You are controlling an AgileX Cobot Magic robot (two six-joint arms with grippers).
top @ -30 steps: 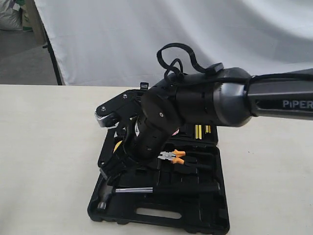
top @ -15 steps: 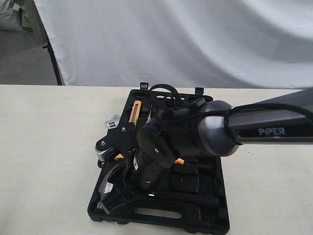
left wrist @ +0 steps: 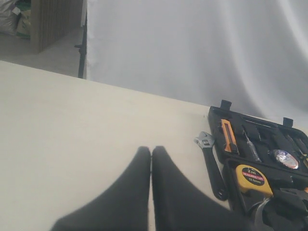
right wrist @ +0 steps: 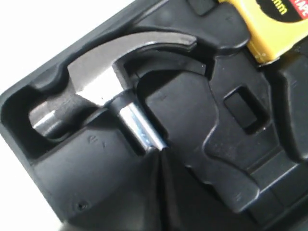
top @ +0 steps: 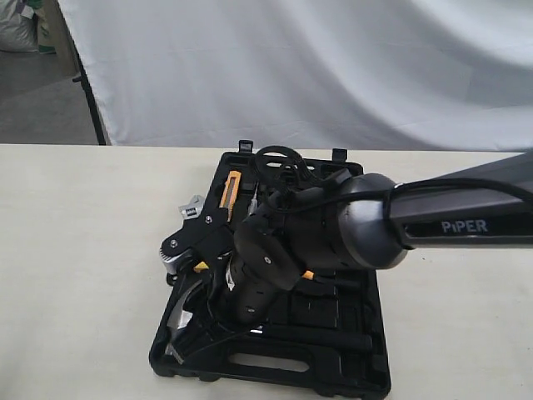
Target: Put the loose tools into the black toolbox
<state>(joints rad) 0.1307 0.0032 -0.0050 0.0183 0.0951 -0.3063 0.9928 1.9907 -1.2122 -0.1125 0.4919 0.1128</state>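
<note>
My right claw (right wrist: 159, 161) has dropped within 1 s onto the black moulded plastic toolbox (top: 350, 377). Fingers together, tips on the steel-headed, black-handled claw hammer (right wrist: 103, 82), seated in its recess. The steel adjustable wrench (left wrist: 210, 161) lies just beside the toolbox: probably next.

Cream table (top: 75, 250) carries an open black toolbox (top: 350, 367), both halves laid flat approx. mid-table, handle slot twd the near edge. Just beside the box's left side, an adj. wrench (left wrist: 211, 163) lies flat on the bare top, steel head twd the far edge, black handle alongside the case.
</note>
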